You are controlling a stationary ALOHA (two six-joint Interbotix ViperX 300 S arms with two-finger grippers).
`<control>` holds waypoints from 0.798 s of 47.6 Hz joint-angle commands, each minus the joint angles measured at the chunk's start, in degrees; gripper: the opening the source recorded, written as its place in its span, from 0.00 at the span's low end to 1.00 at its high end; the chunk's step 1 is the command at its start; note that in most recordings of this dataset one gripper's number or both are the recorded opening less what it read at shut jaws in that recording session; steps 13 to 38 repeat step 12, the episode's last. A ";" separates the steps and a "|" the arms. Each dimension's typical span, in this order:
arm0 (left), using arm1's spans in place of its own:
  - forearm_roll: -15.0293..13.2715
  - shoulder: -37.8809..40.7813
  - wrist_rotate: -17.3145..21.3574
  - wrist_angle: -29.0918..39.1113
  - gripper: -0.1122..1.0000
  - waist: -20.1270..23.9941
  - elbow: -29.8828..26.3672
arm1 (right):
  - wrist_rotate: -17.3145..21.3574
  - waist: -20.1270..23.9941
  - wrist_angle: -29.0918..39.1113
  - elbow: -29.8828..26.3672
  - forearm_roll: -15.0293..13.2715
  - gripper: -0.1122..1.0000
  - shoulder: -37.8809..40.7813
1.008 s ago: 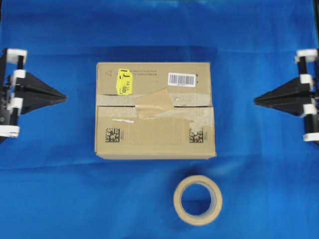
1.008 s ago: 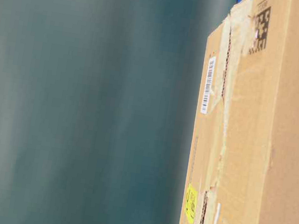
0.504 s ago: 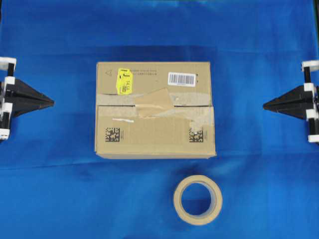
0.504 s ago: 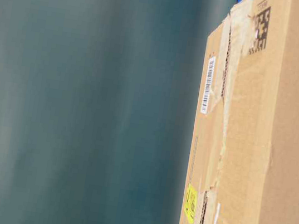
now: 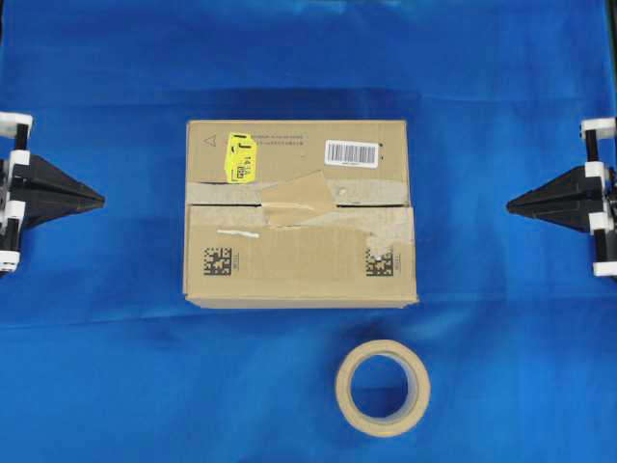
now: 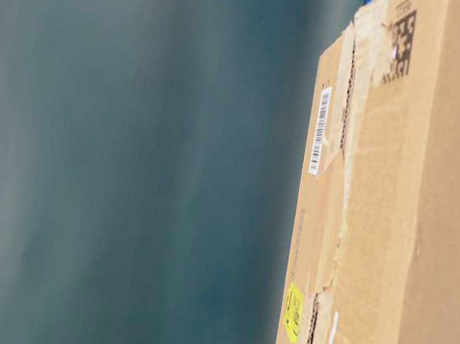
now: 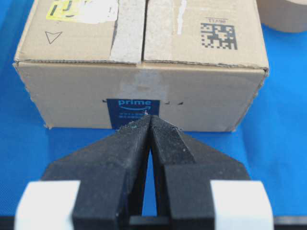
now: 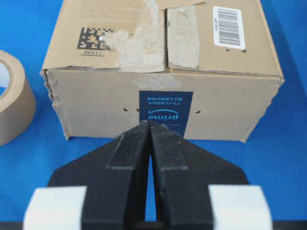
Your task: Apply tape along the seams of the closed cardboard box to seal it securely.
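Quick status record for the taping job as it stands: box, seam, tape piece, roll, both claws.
cardboard box: closed, centred on the blue cloth
seams: dark slit between the top flaps, showing either side of the tape
tape: short tan piece stuck askew over the middle of the slit
tape roll: lying flat in front of the box, apart from it
left claw: shut, empty, clear of the box
right claw: shut, empty, clear of the box

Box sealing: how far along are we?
Done: one tape piece sits across the middle of the seam on the box. In hand: nothing; the left gripper and right gripper are shut, apart from the box. Left: both seam ends are bare; the roll lies beside the box.
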 commanded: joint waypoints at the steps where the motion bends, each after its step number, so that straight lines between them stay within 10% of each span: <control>1: 0.09 0.44 0.00 -0.62 0.10 0.00 -0.53 | 0.00 -0.18 -0.62 -0.53 0.09 0.11 0.53; 38: 0.00 0.44 0.00 -0.70 0.10 0.00 -0.53 | 0.00 -0.18 -0.62 -0.53 0.09 0.11 0.88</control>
